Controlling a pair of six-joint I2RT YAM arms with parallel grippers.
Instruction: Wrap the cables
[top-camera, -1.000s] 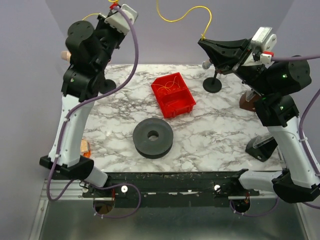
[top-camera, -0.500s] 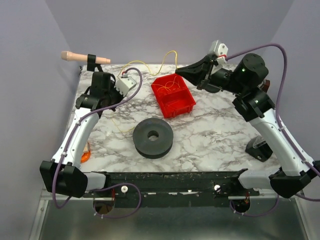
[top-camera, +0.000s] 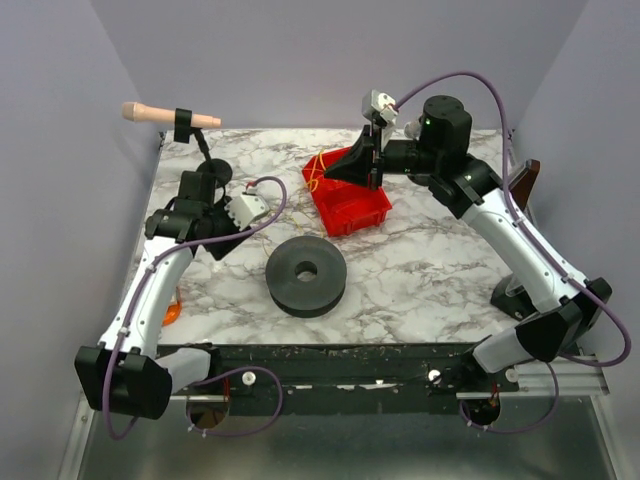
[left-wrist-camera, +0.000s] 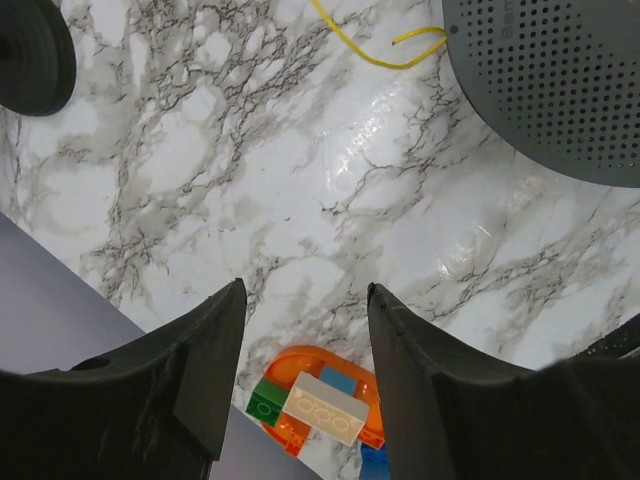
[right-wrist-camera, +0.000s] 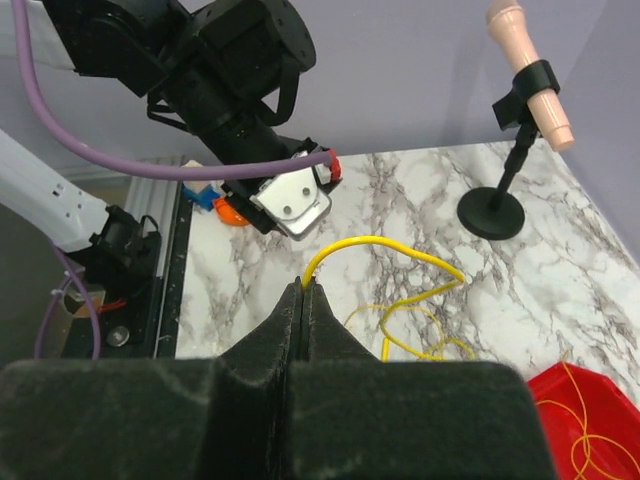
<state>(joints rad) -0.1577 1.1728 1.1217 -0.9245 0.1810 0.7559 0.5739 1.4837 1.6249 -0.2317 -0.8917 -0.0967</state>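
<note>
Top external view: the left gripper (top-camera: 213, 243) points down at the marble table (top-camera: 430, 270) on its left side, near a black spool (top-camera: 306, 273), and its finger gap cannot be told from here. The right gripper (top-camera: 328, 177) reaches over the far-left corner of a red bin (top-camera: 352, 203), its tips drawn to a single point. A thin strand of yellow cable (top-camera: 319, 165) shows at that corner. A microphone on a stand (top-camera: 160, 114) sits at the far-left corner of the table. Left wrist view: the left gripper (left-wrist-camera: 305, 300) hangs above bare marble with its fingers (left-wrist-camera: 215, 350) spread wide and nothing between them. An end of the yellow cable (left-wrist-camera: 375, 55) lies on the table ahead, just beside the perforated face of the spool (left-wrist-camera: 560, 80). An orange dish of toy bricks (left-wrist-camera: 320, 410) lies at the table's edge. Right wrist view: the right gripper (right-wrist-camera: 303, 290) has its fingers pressed tight on the yellow cable (right-wrist-camera: 385, 242). From the pinch the cable arcs up and to the right, then falls into loose loops on the marble beside the red bin (right-wrist-camera: 560, 395), where more yellow strands lie. The microphone stand (right-wrist-camera: 520, 120) rises at the right, well apart from the loops.
</note>
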